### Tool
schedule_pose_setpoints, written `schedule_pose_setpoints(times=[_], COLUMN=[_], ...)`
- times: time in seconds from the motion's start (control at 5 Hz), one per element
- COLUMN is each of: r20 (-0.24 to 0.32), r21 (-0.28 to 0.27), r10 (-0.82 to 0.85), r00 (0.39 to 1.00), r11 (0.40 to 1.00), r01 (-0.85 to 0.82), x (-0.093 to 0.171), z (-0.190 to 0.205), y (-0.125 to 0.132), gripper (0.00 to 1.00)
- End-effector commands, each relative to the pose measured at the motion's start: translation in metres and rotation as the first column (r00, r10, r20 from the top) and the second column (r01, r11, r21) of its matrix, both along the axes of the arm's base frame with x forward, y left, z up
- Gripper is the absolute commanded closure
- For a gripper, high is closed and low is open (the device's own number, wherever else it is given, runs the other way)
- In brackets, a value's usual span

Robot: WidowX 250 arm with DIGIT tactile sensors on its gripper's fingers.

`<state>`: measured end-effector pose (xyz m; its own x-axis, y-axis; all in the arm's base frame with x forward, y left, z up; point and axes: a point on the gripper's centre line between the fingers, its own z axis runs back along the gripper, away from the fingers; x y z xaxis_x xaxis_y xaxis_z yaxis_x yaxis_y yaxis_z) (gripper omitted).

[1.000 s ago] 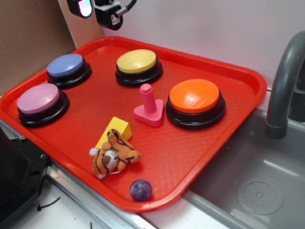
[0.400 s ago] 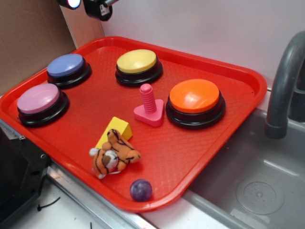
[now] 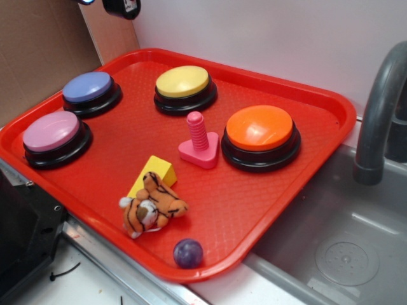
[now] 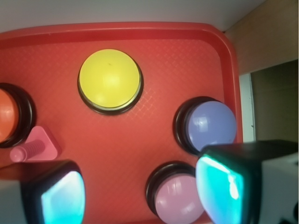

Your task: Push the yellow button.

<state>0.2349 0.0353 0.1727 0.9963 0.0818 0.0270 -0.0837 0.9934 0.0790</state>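
The yellow button (image 3: 182,81) has a smooth yellow dome on a black base and sits at the back middle of the red tray (image 3: 289,190). In the wrist view the yellow button (image 4: 110,80) lies above centre, well ahead of my gripper (image 4: 140,196). The jaws stand wide apart with nothing between them, high above the tray. In the exterior view only the gripper's lower end (image 3: 121,6) shows at the top left edge, above the tray's back left corner.
On the tray: a blue button (image 3: 88,87), a pink button (image 3: 51,131), an orange button (image 3: 259,128), a pink screw peg (image 3: 198,143), a small yellow wedge block (image 3: 154,173), a toy tiger (image 3: 151,206), a purple ball (image 3: 188,253). A sink (image 3: 343,248) and faucet (image 3: 375,121) lie right.
The gripper has risen and drifted left, almost leaving the top of the exterior view. Nothing on the tray has moved.
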Motion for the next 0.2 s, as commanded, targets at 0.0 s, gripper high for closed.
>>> schedule_pose_setpoints(times=[0.0], r20=[0.077], r21=[0.035], r10=[-0.026], r00=[0.997], r11=[0.999], r01=[0.023], x=[-0.0064], z=[0.0222], y=[-0.0082], gripper=[0.0])
